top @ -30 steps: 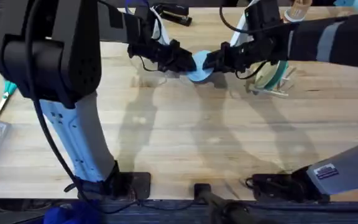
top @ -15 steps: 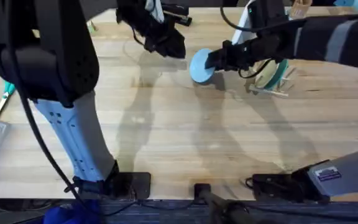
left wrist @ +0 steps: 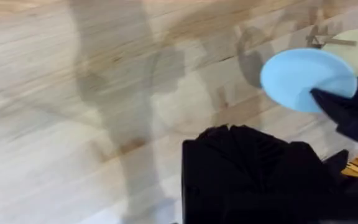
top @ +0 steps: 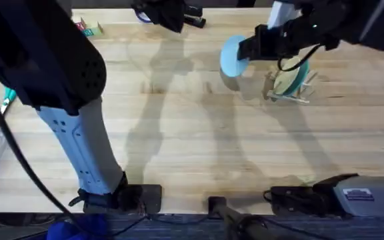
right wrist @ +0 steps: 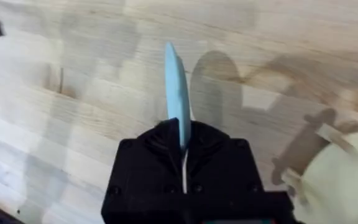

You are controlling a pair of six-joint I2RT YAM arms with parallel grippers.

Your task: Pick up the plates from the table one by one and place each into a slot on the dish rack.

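Now your right gripper (top: 249, 52), clamped on the pale light blue round plate (top: 231, 56), has lifted it clear toward the cream barred dish rack (top: 292, 85); your left gripper (top: 167, 13), retreated, I cannot tell whether apart

Light wooden butcher-block table (top: 199, 133), plank grain running side to side, broad soft shadows across middle. Dish rack (top: 291, 83) stands on worktop toward far right, pale cream thin bars; teal plate (top: 303, 75) and pale yellow plate (top: 287, 80) stand upright in its slots. Black stapler (top: 191, 13) lies at far edge, near middle. Small red-and-green item (top: 87, 27) sits near far left corner. Near edge: black arm bases (top: 139, 198) at left and right, clamped to worktop.
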